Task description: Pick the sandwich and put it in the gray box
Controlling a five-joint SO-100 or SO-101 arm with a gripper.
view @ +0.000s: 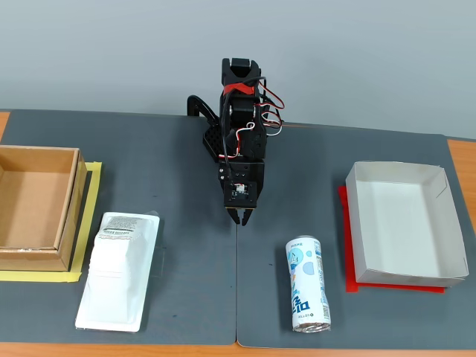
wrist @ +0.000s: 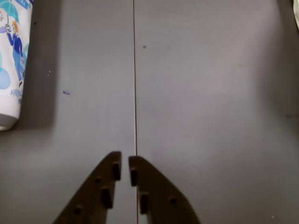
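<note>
Across the table (view: 178,156), covered by two dark gray mats meeting at a seam down the middle, I see everything laid out well apart, which I judge leaves my arm room to reach each item without bumping another. On the fixed view's right, the gray box (view: 439,230) sits on a red sheet that seems to mark its spot; it is empty, low-walled and open-topped, so dropping something in should be easy. At far left the brown box (view: 37,208) rests on yellow tape, likewise marked out. Just beside it, nearer the front edge, lies the sandwich (view: 119,271): a white wedge-shaped pack on a flat white rim, with a greenish-gray label at its far end, lying lengthways and untouched. Right of the seam, the drink can (view: 307,282) lies on its side, a distractor as I read it. My claw (view: 242,218) hangs over the seam at centre, pointing down, tips almost closed with only a sliver of gap in the wrist view (wrist: 124,168), holding nothing.
</note>
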